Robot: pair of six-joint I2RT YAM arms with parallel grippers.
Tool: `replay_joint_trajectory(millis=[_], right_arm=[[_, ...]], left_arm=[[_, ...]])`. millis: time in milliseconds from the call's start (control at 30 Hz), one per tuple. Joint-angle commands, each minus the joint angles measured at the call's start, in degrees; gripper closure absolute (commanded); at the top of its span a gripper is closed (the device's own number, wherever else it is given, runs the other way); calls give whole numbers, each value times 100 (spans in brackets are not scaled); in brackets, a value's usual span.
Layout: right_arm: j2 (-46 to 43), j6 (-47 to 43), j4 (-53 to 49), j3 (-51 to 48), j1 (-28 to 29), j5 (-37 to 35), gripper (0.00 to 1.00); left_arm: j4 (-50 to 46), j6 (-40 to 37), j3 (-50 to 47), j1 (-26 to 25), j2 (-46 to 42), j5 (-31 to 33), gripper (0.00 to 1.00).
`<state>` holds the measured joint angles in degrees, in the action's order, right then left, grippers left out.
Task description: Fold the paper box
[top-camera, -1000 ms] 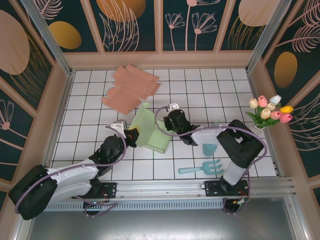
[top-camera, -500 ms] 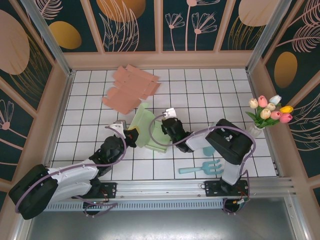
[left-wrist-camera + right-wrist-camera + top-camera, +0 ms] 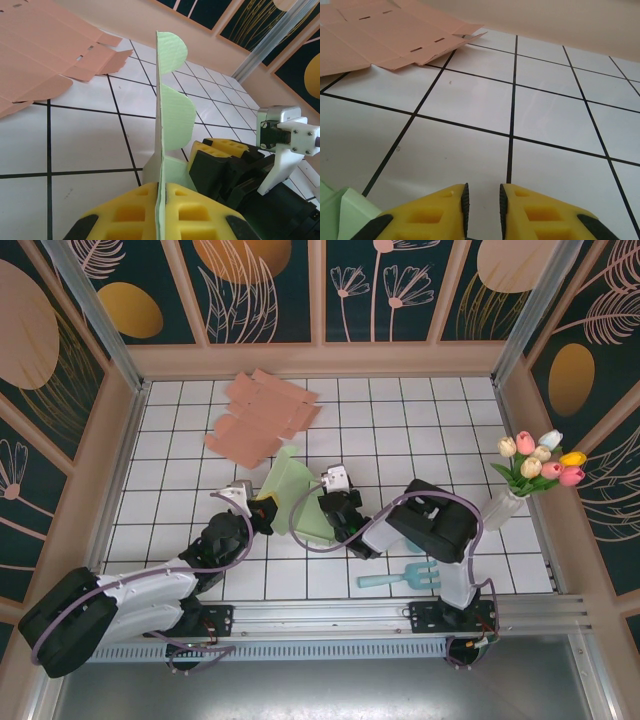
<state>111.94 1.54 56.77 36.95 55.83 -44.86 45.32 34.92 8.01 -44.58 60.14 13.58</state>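
The paper box is a pale green sheet with scalloped flaps, standing on edge on the tiled table. My left gripper is shut on its lower edge. In the left wrist view the sheet rises straight up from between the yellow pads. My right gripper is against the box's right side, and its yellow and black fingers show just behind the sheet. In the right wrist view its jaws are open by a narrow gap with bare tile between them. A green corner of the box lies at the lower left.
Flat pink cardboard blanks lie at the back left, also ahead of the right gripper. A teal garden fork lies near the front right, and a tulip vase stands by the right wall. Wooden walls enclose the table.
My right gripper has turned but is still at the box's right edge, and its jaws have narrowed a little. The green sheet stands about as it did before. The left gripper keeps its hold.
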Motion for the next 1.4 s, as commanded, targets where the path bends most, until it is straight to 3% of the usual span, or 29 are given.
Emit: replay_joint_trajectory(millis=[0, 300, 633, 767, 933, 1000, 1133, 1233, 1367], right_arm=[[546, -320, -1231, -258, 163, 608, 75], [249, -252, -1423, -230, 149, 775, 73], [-1101, -142, -3238, 418, -301, 2438, 60], [-1636, -214, -4066, 733, -540, 2764, 58], [-2205, -963, -5404, 1363, -988, 3775, 53], [-2222, -1311, -6065, 1762, -1245, 3981, 52], [-1928, -1962, -7519, 2584, -2001, 5467, 52], [-1577, -2443, -8360, 3007, -2257, 5878, 52], [-1115, -2446, -9174, 3670, -2418, 6382, 53]], left_arm=[[89, 39, -76, 0, 103, 19, 100], [93, 12, -54, -5, 166, 4, 100], [-170, -317, -9, 0, 112, 116, 100], [-221, -371, 8, -6, 104, 117, 100], [-276, -424, 42, -2, 129, 142, 100], [-300, -467, 71, -4, 162, 155, 100], [-194, -533, 38, -4, 191, 58, 100], [-120, -648, 33, -1, 178, -139, 100], [-138, -842, 43, -2, 25, -338, 100]])
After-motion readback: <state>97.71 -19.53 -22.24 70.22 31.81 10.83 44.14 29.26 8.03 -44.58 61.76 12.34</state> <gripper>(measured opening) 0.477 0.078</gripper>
